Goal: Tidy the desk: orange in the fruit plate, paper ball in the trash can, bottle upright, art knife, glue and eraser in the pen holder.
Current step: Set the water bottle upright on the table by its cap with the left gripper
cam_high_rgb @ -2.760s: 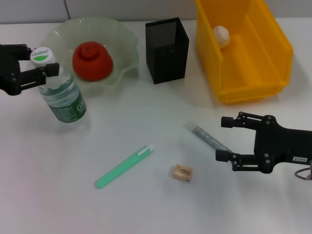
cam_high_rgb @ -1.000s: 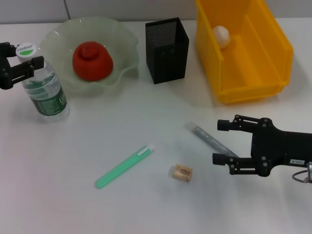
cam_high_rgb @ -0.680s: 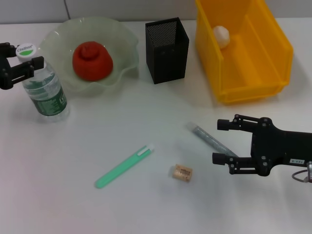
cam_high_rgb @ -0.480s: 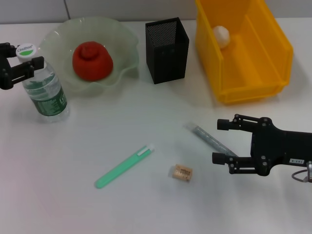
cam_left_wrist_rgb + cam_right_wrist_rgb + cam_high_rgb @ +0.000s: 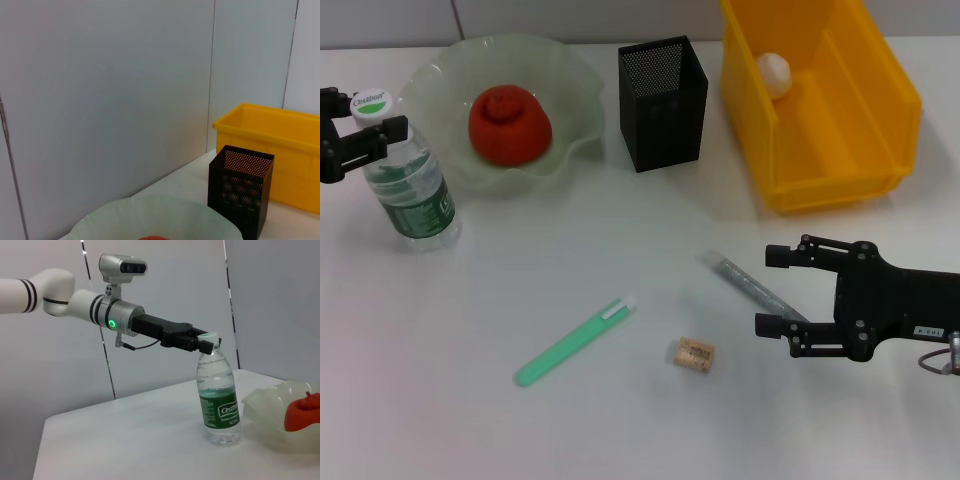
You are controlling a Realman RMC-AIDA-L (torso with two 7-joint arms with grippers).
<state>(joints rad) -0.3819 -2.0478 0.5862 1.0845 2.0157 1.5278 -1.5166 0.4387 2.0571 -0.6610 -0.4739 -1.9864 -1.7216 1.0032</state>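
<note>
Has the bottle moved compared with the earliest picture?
Yes. The bottle, held at its neck by the left gripper, has shifted to the robot's left, away from the fruit plate, and now stands upright.

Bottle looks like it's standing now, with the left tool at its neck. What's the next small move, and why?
Probably open the left tool and ease it away from the bottle. The bottle stands upright on the table beside the fruit plate, base down in the right wrist view, with the tool closed just under the cap, so that step looks done.
</note>
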